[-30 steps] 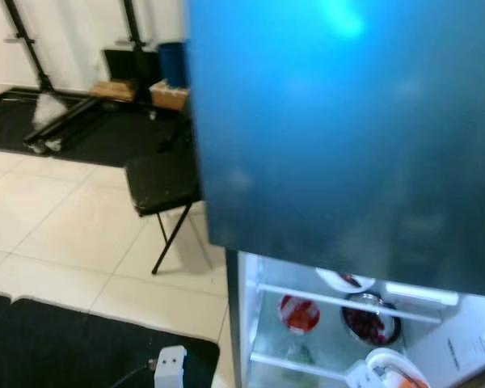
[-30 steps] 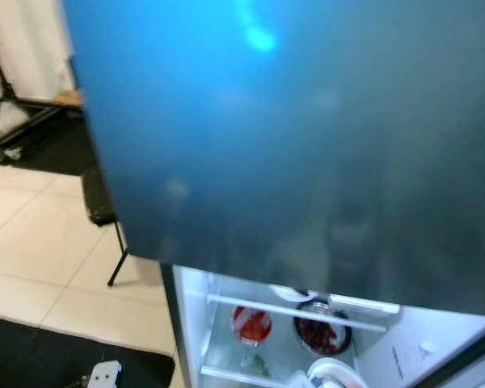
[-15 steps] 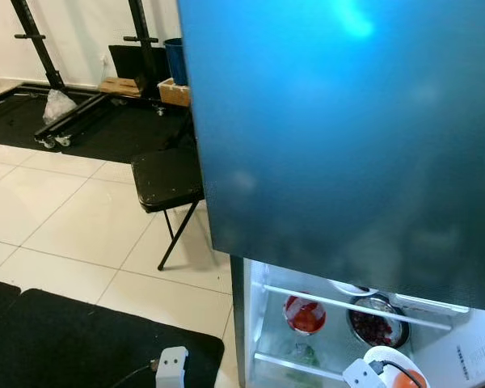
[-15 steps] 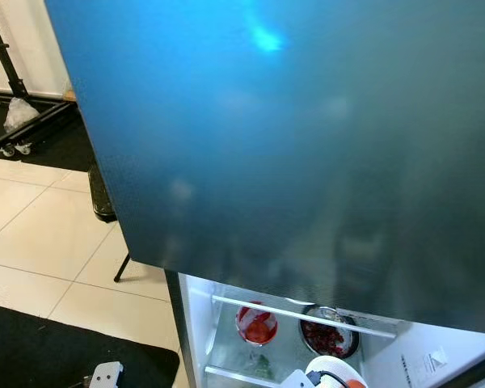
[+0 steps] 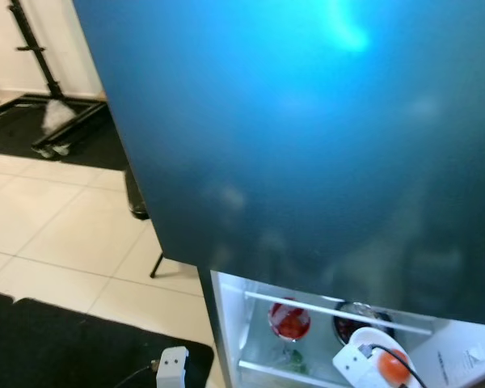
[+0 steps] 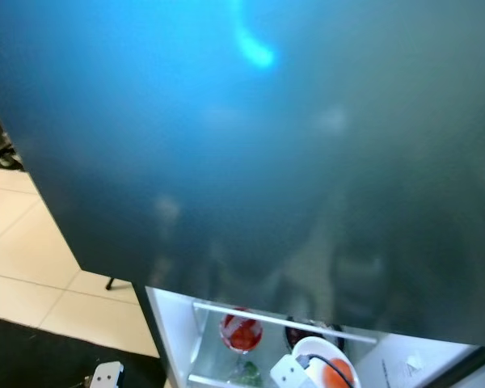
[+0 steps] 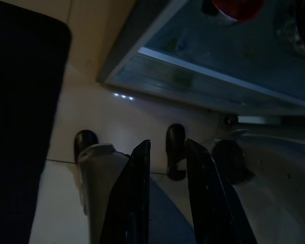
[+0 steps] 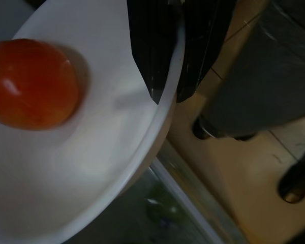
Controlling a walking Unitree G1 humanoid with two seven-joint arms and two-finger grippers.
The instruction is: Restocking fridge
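Observation:
My right gripper (image 8: 170,96) is shut on the rim of a white bowl (image 8: 81,168), one finger inside and one outside. An orange-red tomato (image 8: 30,84) lies in the bowl. In the left eye view the bowl (image 5: 372,339) with the tomato (image 5: 392,368) hangs before the open lower fridge compartment, just below its white shelf rail (image 5: 331,309). A glass of red stuff (image 5: 289,321) and a dark metal bowl (image 5: 357,319) stand on that shelf. My left gripper (image 7: 168,145) hangs low over the floor, open with a narrow gap and nothing in it.
The closed blue upper fridge door (image 5: 307,121) rises close in front of me. A black mat (image 5: 56,347) lies on the tiled floor at lower left. A black folding chair (image 5: 137,202) stands partly behind the door. My black feet (image 7: 85,143) are by the fridge's bottom edge (image 7: 193,81).
The camera has swung, so the blue door now covers more of the picture and hides most of the chair. The bowl with the tomato sits slightly higher, nearer the shelf rail.

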